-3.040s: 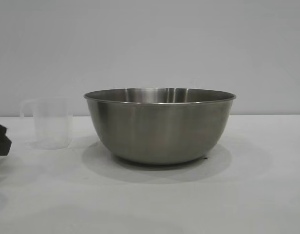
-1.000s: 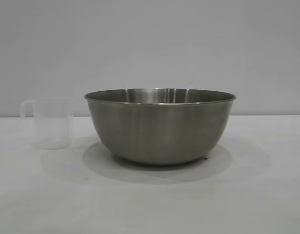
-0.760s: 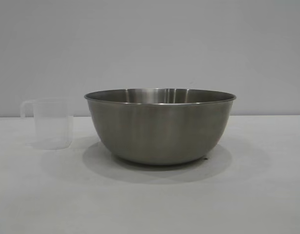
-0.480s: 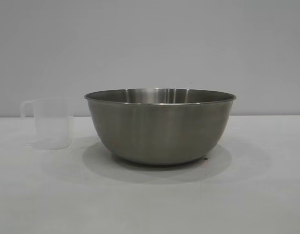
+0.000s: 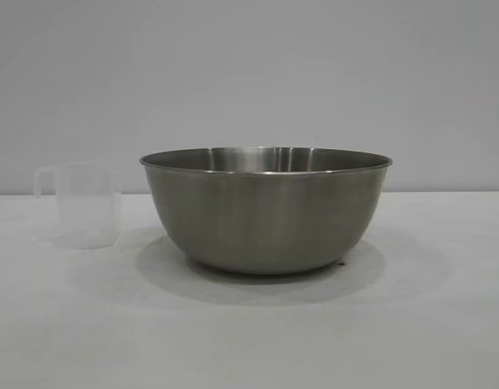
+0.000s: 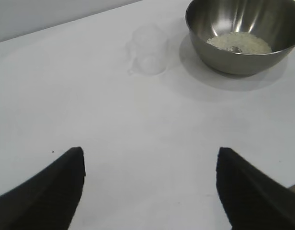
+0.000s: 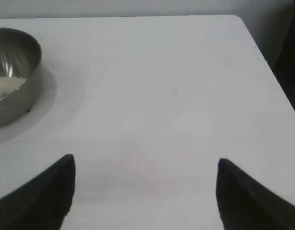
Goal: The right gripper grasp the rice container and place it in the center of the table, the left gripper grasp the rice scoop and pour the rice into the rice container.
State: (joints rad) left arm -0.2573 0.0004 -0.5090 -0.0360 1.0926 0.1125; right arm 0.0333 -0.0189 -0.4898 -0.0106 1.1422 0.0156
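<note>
The bowl (image 5: 266,209) stands on the table (image 5: 444,324) near its middle in the exterior view, and the cup (image 5: 86,205) stands upright on the table to the bowl's left, near it but apart. The rice (image 6: 239,43) lies in the bottom of the bowl. The left gripper (image 6: 150,187) hangs over bare table well short of cup and bowl, and the right gripper (image 7: 145,191) over bare table well apart from the bowl.
</note>
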